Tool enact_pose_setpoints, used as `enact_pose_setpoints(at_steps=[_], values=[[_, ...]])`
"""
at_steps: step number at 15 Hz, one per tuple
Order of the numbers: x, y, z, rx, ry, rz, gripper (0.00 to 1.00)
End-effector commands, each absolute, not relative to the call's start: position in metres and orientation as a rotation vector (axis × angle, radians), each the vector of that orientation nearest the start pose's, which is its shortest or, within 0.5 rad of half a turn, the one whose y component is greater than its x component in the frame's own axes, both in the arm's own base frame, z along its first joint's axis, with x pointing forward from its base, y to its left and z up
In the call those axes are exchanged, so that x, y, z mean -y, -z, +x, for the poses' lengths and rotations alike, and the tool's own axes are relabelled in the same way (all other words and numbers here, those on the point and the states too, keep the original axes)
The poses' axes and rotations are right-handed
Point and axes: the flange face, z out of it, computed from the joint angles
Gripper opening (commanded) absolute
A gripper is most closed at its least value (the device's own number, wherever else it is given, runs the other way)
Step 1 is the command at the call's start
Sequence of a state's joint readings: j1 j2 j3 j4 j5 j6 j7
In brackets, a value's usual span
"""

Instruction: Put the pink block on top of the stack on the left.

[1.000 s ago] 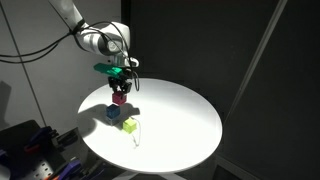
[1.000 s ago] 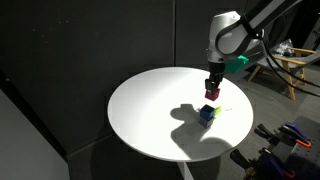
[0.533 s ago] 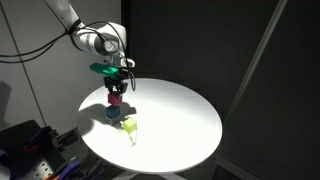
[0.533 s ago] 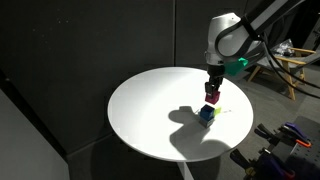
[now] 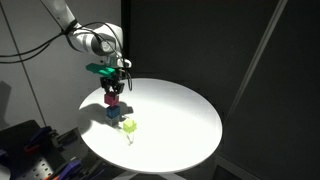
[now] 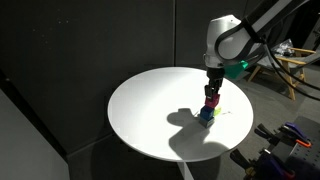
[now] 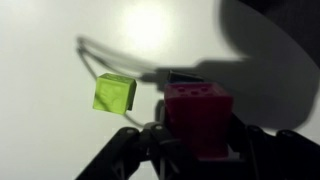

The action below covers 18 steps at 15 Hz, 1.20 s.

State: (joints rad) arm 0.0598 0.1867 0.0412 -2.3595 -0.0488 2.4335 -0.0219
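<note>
wrist view shows one pink block [image 7: 197, 112], seen clamped between the two dark fingers of the gripper [image 7: 197, 142], whose jaws are closed to the block's width and pressed on its two sides. one yellow-green cube [image 7: 115, 93] is seen lying on the white table [image 7: 40, 60], apart from the block, with a thin looping line drawn on the tabletop around it. the stack is mostly hidden in this view under the pink block.

in both exterior views one pink block [image 5: 113, 101] [image 6: 210, 98], one yellow-green cube [image 5: 128, 126] [image 6: 216, 113] and one stack [image 5: 112, 114] [image 6: 205, 116] of blue cubes are counted on the round table [image 5: 180, 120] [image 6: 150, 110]. how many blue cubes are in the stack cannot be told at this size. the pink block is held directly above the stack. whether it is touching the top cube cannot be told. the yellow-green cube is seen just beside the stack.

the gripper [image 5: 114, 95] [image 6: 211, 92] is pointed straight down over the table. the arm is bent in from the upper left in an exterior view [image 5: 70, 25] and from the upper right in an exterior view [image 6: 262, 18].
</note>
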Motion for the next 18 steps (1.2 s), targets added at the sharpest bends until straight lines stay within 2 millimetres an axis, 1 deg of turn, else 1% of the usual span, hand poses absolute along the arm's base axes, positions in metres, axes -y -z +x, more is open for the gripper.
enact_pose_setpoints(at_steps=[1,11,18], values=[[-0.058,-0.246,0.491,0.248,-0.152,-3.169,0.27],[-0.066,-0.241,0.496,0.245,-0.108,-3.181,0.27],[-0.065,-0.231,0.498,0.248,-0.11,-3.193,0.27]])
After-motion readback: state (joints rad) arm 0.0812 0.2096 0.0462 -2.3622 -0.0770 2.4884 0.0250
